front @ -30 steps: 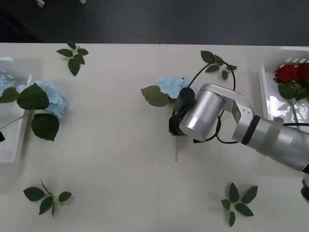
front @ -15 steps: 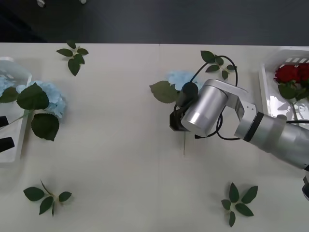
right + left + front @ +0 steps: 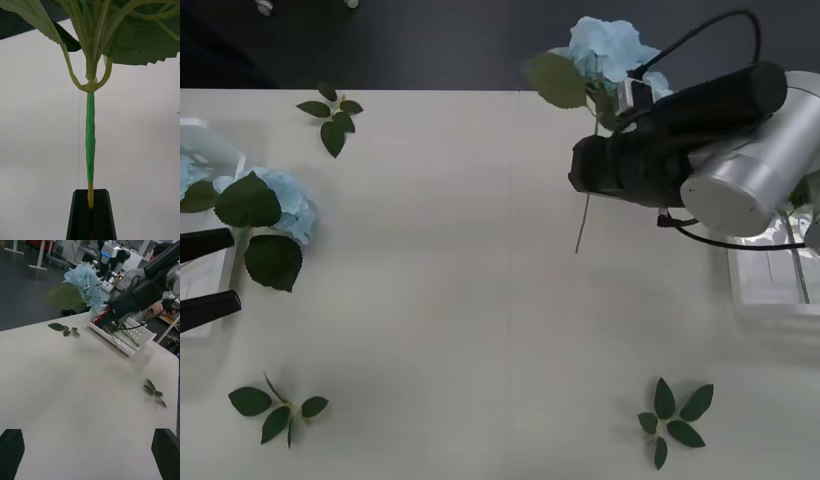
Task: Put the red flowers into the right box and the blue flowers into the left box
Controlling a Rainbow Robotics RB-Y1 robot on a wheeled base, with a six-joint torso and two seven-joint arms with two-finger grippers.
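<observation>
My right gripper (image 3: pixel 585 180) is shut on the stem of a blue flower (image 3: pixel 608 45) and holds it high above the table's far middle. The stem's tip hangs below the gripper. In the right wrist view the green stem (image 3: pixel 90 138) runs into the shut black fingers (image 3: pixel 80 219). Another blue flower (image 3: pixel 278 200) lies across the edge of the left box (image 3: pixel 228 150), and more pale blue shows inside that box. My left gripper (image 3: pixel 202 278) stands open at that box's near end. The red flowers (image 3: pixel 102 317) lie in the right box (image 3: pixel 139 340).
Loose green leaf sprigs lie at the far left (image 3: pixel 332 112), near left (image 3: pixel 275 410) and near right (image 3: pixel 675 415). The right box (image 3: pixel 770 290) sits partly under my right arm. The far table edge borders a dark floor.
My right gripper has lifted the blue flower off the table and swung up and to the right. My left gripper's fingers have come farther in at the left edge.
</observation>
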